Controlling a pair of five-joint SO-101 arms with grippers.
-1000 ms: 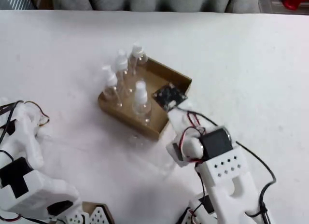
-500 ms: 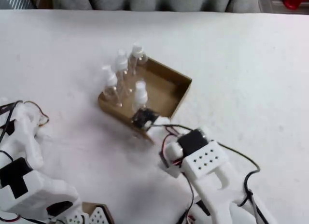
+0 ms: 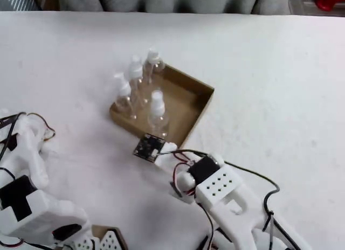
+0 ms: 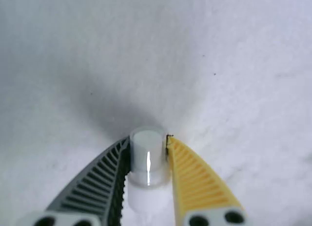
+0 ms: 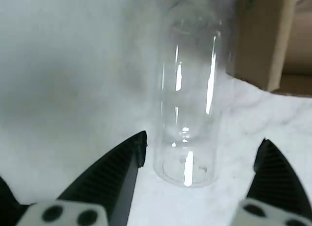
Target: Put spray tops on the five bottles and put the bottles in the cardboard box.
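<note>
A cardboard box (image 3: 200,106) sits mid-table holding several clear bottles (image 3: 157,111) with white spray tops on. In the right wrist view a clear, topless bottle (image 5: 192,104) stands on the white table just outside a corner of the box (image 5: 261,41). My right gripper (image 5: 204,141) is open, one finger on each side of the bottle's base and neither touching it. In the high view the right arm (image 3: 215,181) reaches to the box's near corner. My left gripper (image 4: 147,140) is shut on a white spray top (image 4: 146,158) with a clear cap, held over bare table.
The left arm (image 3: 24,204) rests at the table's near left edge, with a small cardboard piece (image 3: 105,236) beside it. White tabletop lies open to the right of and behind the box. Wires trail from both arms.
The right arm has swung from above the box's right side to the left and toward the near edge, ending low at the box's near corner. The left arm has not moved.
</note>
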